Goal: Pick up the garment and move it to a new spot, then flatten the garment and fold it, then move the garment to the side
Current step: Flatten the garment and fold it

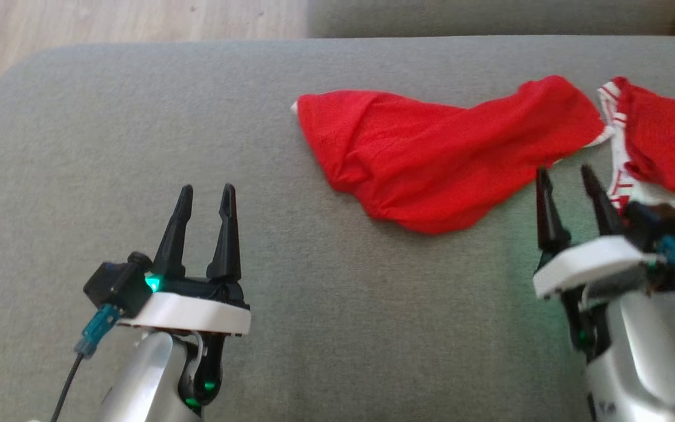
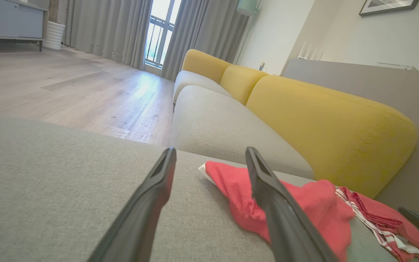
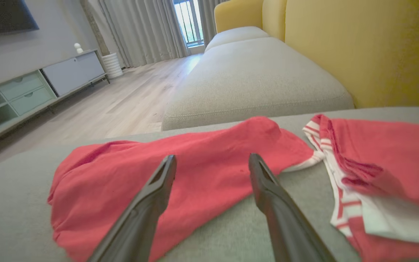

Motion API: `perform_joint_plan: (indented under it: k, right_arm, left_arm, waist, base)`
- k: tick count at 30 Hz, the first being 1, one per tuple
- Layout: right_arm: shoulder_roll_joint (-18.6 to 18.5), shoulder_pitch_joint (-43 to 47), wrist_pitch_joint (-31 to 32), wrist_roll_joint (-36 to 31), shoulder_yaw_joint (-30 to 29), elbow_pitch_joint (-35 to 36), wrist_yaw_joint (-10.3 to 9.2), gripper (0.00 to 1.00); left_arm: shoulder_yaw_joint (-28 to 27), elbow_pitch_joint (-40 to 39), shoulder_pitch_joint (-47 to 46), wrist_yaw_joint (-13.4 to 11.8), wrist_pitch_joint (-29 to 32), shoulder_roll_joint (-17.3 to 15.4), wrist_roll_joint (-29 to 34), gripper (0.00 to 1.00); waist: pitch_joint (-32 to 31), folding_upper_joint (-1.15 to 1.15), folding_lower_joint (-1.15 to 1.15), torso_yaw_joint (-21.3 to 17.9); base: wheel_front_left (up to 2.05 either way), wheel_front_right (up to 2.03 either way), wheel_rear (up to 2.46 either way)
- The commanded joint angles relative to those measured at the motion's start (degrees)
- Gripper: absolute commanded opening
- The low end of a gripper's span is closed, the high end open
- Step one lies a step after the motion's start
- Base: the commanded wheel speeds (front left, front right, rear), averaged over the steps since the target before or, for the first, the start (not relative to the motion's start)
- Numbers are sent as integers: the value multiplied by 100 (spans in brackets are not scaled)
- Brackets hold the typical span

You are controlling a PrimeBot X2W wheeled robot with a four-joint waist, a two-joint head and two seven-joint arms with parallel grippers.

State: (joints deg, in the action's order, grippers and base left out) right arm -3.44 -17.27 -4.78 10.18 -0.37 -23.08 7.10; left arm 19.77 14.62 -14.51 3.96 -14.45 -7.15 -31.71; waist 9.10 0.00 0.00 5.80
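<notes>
garment point(image 1: 431, 158) lies rumpled, red with white edging; left gripper point(image 1: 208, 189) and right gripper point(image 1: 565, 171) splayed.

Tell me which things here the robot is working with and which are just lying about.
Job: red garment, left gripper, right gripper, grey cushion under it.
Lying about: striped red cloth (possibly a separate garment), yellow sofa, grey cabinet, curtains.
</notes>
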Motion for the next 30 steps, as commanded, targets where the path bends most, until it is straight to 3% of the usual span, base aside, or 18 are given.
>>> perform_joint_plan:
  k: [1, 8, 17, 23, 30]
  right_arm:
    - [52, 3, -16, 210, 222, 341, 39, 100]
    - [55, 669, -75, 753, 531, 971, 39, 100]
    - [56, 576, -61, 720, 439, 1317, 39, 100]
    - [56, 501, -101, 745, 367, 1415, 39, 100]
    - [56, 388, -267, 871, 518, 1290, 39, 100]
  left_arm:
    - [-202, -198, -86, -39, -40, -141, 33, 100]
    - [-218, -310, -48, -77, 13, -201, -10, 100]
    - [-122, -412, -328, -18, 294, -313, -24, 100]
    - [569, -278, -1069, 230, 1036, -467, 204, 100]
    - [1496, 482, -2067, 339, 1721, -540, 397, 100]
  waist:
    - [-88, 0, 0, -124]
    - [-69, 0, 0, -380]
    - [247, 0, 0, -643]
    - [620, 0, 0, -871]
    - [922, 0, 0, -1188]
  base:
    - [0, 0, 0]
    - [0, 0, 0]
    - [0, 0, 0]
    - [0, 0, 0]
    - [0, 0, 0]
